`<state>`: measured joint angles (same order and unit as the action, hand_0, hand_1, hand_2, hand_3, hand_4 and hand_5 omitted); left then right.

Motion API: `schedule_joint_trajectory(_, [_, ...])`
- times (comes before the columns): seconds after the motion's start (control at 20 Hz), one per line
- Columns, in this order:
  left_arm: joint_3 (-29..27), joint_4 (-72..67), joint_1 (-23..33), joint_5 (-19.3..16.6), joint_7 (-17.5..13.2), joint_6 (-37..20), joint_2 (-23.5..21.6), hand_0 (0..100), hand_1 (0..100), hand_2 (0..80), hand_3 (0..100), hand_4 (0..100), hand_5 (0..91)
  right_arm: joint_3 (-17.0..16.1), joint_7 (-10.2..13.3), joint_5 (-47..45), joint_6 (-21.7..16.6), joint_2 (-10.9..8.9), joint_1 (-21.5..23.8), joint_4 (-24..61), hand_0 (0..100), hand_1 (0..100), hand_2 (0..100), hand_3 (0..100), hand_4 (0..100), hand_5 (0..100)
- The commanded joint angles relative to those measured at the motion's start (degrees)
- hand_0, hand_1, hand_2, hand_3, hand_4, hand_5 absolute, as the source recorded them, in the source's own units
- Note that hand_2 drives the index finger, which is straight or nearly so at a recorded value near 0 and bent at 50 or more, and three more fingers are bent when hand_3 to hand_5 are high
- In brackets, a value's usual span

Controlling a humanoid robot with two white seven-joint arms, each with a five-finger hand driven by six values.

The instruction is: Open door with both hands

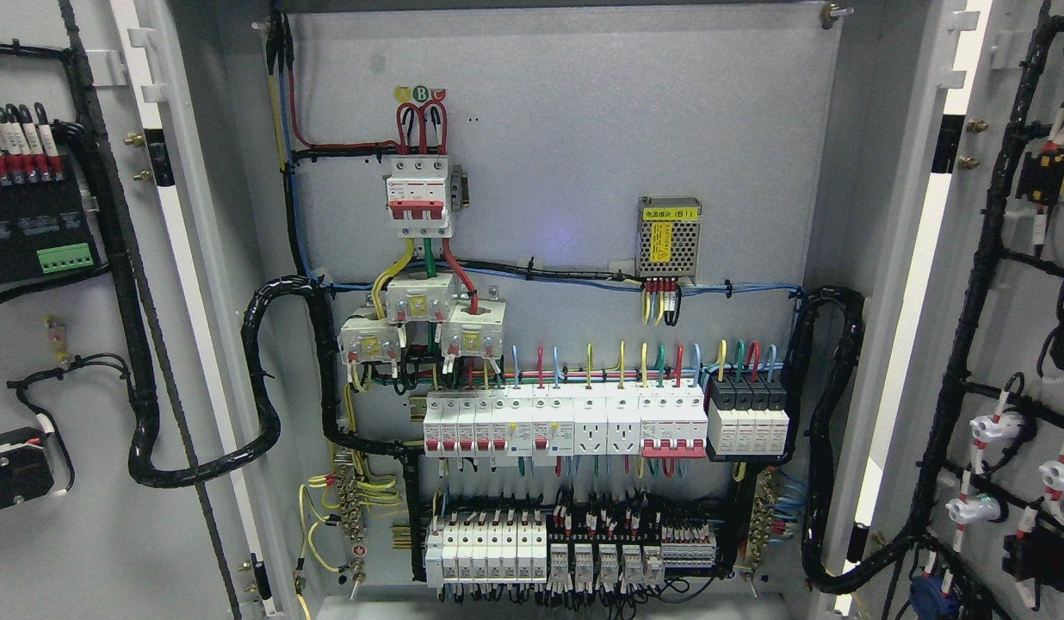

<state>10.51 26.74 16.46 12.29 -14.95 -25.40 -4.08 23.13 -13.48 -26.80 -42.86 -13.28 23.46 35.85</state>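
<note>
Two doors swung wide | left door (93, 344) | right door (997, 344) | no hands visible

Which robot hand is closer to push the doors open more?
Neither can be picked: no robot hand shows in the head view. Both doors already stand swung wide, the left door and the right door, with the breaker panel fully exposed between them. Nothing visible favors left or right.

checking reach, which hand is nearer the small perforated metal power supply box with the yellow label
Neither can be named: no robot hand shows. The small perforated metal power supply box sits upper right of centre.
</note>
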Motion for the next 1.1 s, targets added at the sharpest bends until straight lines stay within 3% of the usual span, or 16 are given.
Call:
schedule_joint_trajectory(0.0, [-5.4,-14.2,-4.0,-0.1,0.1,8.2,4.4,0,0,0.0,0,3,0.0,-6.1,0.0,0.1,7.6,7.39,-6.8,-21.0,0,0,0,0,0,0])
schedule_joint_trajectory(0.3, [-5.5,-14.9,-4.9,-0.4,0.2,19.1,5.0,0,0,0.0,0,3,0.0,-7.7,0.0,3.5,21.9,10.02,-11.2,-25.4,0,0,0,0,0,0])
schedule_joint_trajectory(0.45, [-6.7,-14.9,-4.9,-3.1,0.1,22.8,5.0,0,0,0.0,0,3,0.0,-9.9,0.5,3.9,24.2,12.22,-13.8,-29.2,0,0,0,0,0,0])
schedule_joint_trajectory(0.55, [-7.7,-15.0,-4.9,-4.2,0.2,23.3,5.1,0,0,0.0,0,3,0.0,-9.9,2.7,5.2,24.5,12.4,-14.4,-30.4,0,0,0,0,0,0])
schedule_joint_trajectory(0.75, [-7.9,-15.0,-4.9,-4.8,0.3,24.9,5.2,0,0,0.0,0,3,0.0,-10.5,11.6,12.0,27.1,14.42,-14.6,-30.7,0,0,0,0,0,0])
schedule_joint_trajectory(0.9, [-8.7,-15.0,-4.8,-7.7,1.1,26.2,5.3,0,0,0.0,0,3,0.0,-11.2,13.0,13.5,29.8,15.82,-14.8,-30.8,0,0,0,0,0,0])
schedule_joint_trajectory(1.05, [-8.7,-15.1,-4.8,-7.8,1.5,26.2,5.3,0,0,0.0,0,3,0.0,-10.7,13.1,13.7,33.0,16.0,-14.8,-30.8,0,0,0,0,0,0])
